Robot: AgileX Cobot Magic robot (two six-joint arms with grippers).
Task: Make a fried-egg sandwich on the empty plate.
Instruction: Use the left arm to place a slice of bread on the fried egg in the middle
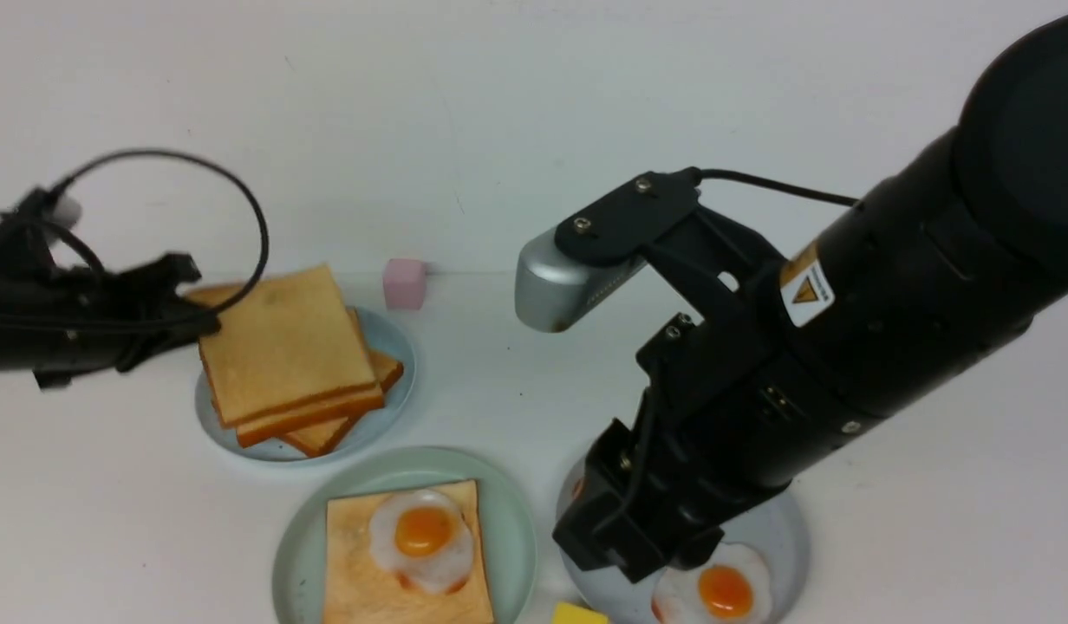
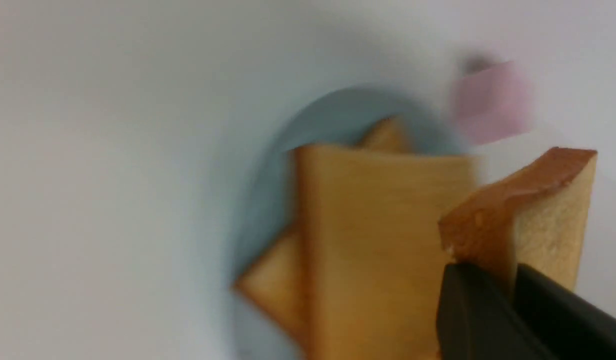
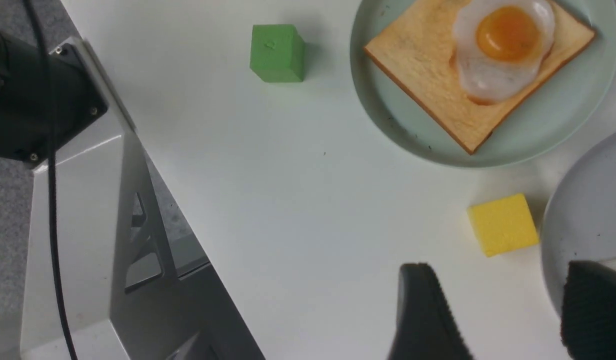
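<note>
Toast (image 1: 361, 563) with fried egg (image 1: 423, 537) sits on the mint plate (image 1: 510, 520). Behind it, left claw (image 2: 510, 280) pinches the top stacked slice (image 2: 555, 210); right claw (image 3: 503, 285) gapes empty alongside.

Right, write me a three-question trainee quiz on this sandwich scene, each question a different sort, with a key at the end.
1. True or false: the mint-green plate holds a toast base with a fried egg on top.
2. What is the left gripper pinching? A. a spoon B. a toast slice C. a cup
3. Fill in: the right gripper hangs above the grey-blue plate with its jaws ____.
Key: 1 true; 2 B; 3 open.
</note>
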